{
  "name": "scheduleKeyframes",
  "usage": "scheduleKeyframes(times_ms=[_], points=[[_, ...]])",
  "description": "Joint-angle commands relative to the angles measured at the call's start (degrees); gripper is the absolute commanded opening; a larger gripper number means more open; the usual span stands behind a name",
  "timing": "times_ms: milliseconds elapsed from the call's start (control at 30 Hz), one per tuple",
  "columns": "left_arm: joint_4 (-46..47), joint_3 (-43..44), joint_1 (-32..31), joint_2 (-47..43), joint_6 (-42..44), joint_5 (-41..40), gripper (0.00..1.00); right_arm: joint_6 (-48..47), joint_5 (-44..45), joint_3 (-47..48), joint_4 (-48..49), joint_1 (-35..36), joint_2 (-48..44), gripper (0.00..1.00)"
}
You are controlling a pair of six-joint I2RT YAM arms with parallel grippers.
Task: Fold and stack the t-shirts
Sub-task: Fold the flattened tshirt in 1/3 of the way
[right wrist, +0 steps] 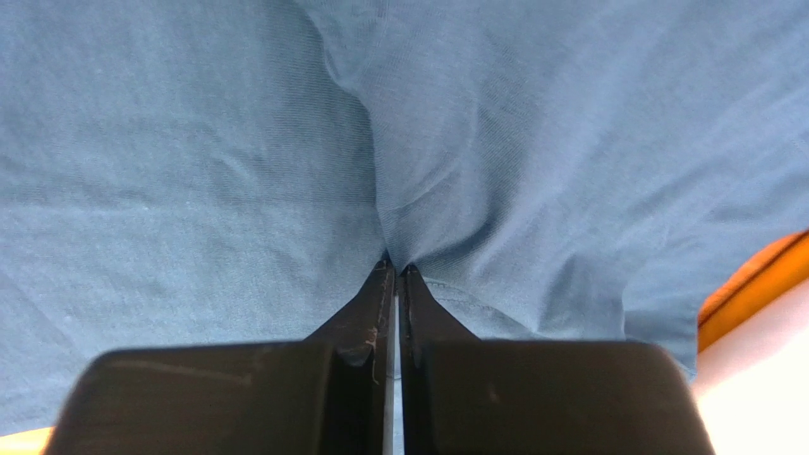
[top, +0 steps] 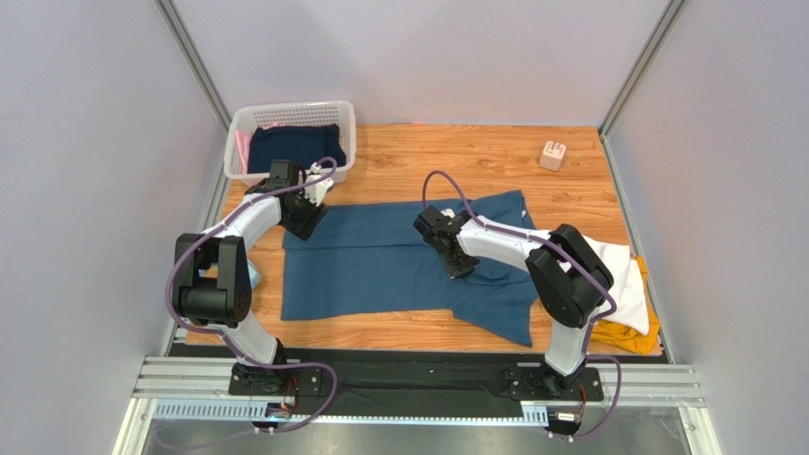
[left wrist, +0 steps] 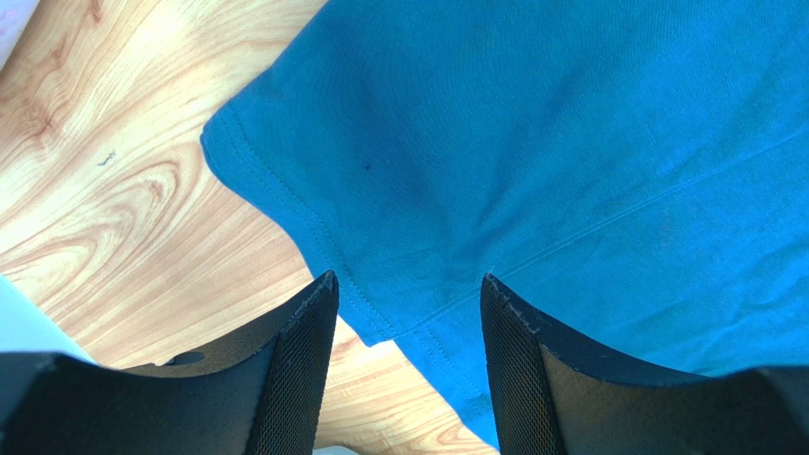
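Teal cotton puckers into the tips of the right fingers (right wrist: pixel 375 303). They are pressed together on a small pleat of the teal t-shirt (right wrist: pixel 190 142), and creases fan away from the pinch, so I judge the cloth gripped rather than merely touched.

The left fingers (left wrist: pixel 304 351) stand wide apart and hold nothing. They hover over the shirt's far-left corner. A stitched hem edge runs between them, and bare bench (left wrist: pixel 114 190) shows to one side.

In the overhead view the shirt lies spread across the middle of the bench with its long axis running left to right. The hem end is under the left arm and the sleeve end under the right. The right fingers bite in right of centre, well inside the outline, while the left fingers sit at the very edge.

The next fold likely turns on that axis. The hem corner lies directly below the left fingers and far from the right, so it is the left arm's to take.

The folded white t-shirt (top: pixel 629 270) and mustard t-shirt (top: pixel 627 334) are stacked at the bench's right edge, beside the right arm.
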Motion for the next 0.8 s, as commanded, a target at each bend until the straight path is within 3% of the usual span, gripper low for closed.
scheduleKeyframes(times_ms=[0,300,500,567,633,767], points=[[0.1,0.0,-0.2,-3.6,0.7,-0.4,0.63,0.9,-3.8,1.9,1.5,-0.9,-1.9,0.00],[-2.5,1.5,-0.3,-7.7,0.2,1.3,0.63,0.9,-5.2,5.9,-5.9,-3.6,-12.1,0.00],[-3.6,2.3,-1.6,-9.2,0.0,1.6,0.63,1.8,-7.0,3.1,-4.6,-8.0,-9.3,0.01],[-3.9,2.4,-1.9,-9.3,0.0,1.5,0.63,2.2,-7.9,2.8,-4.8,-8.4,-7.5,0.19],[-4.1,2.4,-2.1,-9.3,0.1,1.4,0.63,2.3,-6.9,2.9,-6.0,-8.6,-4.6,0.47],[-4.2,2.4,-2.3,-9.1,0.1,1.2,0.63,2.6,-3.0,2.0,-6.7,-8.5,-4.9,0.69]])
